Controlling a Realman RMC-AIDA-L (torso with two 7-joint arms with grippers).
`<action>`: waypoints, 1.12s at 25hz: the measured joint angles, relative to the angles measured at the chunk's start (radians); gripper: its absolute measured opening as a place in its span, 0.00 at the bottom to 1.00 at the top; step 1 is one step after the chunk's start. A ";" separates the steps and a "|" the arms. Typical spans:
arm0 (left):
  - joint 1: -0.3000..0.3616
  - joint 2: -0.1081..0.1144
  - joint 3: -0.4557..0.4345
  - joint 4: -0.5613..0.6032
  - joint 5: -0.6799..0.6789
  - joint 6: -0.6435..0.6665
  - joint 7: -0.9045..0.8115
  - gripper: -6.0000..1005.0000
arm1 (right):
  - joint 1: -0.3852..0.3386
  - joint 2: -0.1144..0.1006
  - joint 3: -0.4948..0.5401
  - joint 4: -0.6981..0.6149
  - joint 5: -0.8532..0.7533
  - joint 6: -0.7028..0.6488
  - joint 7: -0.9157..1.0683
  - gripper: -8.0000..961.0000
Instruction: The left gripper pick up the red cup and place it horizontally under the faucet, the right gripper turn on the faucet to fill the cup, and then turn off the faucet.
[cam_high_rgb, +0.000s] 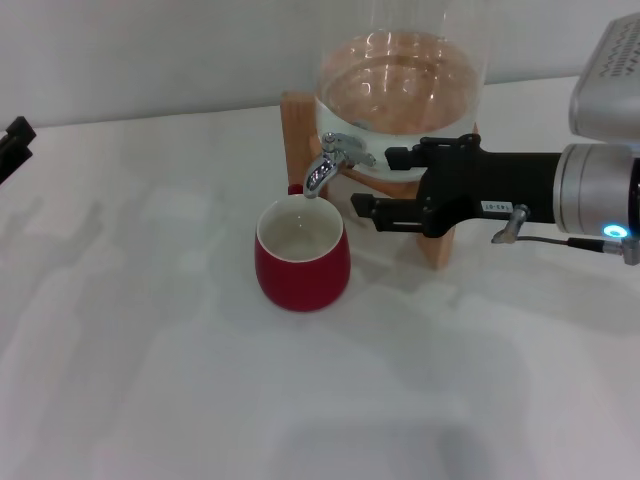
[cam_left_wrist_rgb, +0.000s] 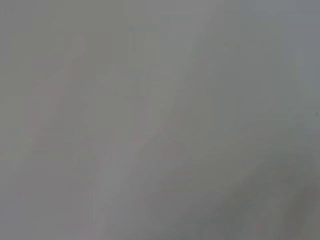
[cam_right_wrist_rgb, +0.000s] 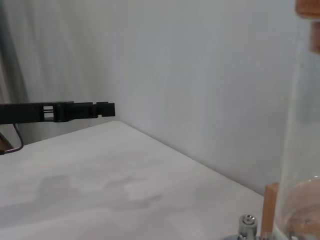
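Your worktop (cam_high_rgb: 150, 380) is plain white, faintly mottled, backed by a pale wall. Red cup (cam_high_rgb: 302, 257) stands upright on it, white inside, directly under the chrome faucet (cam_high_rgb: 334, 160) of the glass water jar (cam_high_rgb: 400, 90) on its wooden stand (cam_high_rgb: 300, 125). Right gripper (cam_high_rgb: 375, 182) sits just beside the faucet, jaws apart, touching nothing. Left gripper (cam_high_rgb: 14, 140) is parked at the far left edge; its jaws are open.
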 joint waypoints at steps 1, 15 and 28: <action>0.001 0.000 0.000 0.003 0.000 0.000 0.000 0.88 | 0.002 0.000 -0.004 -0.001 0.000 -0.001 0.001 0.75; 0.002 0.000 -0.001 0.005 0.000 0.002 0.000 0.88 | 0.008 -0.001 -0.053 0.024 0.000 0.010 -0.005 0.75; 0.003 0.000 0.001 0.002 0.000 0.000 -0.002 0.88 | 0.012 -0.002 -0.047 0.028 0.001 0.045 -0.006 0.75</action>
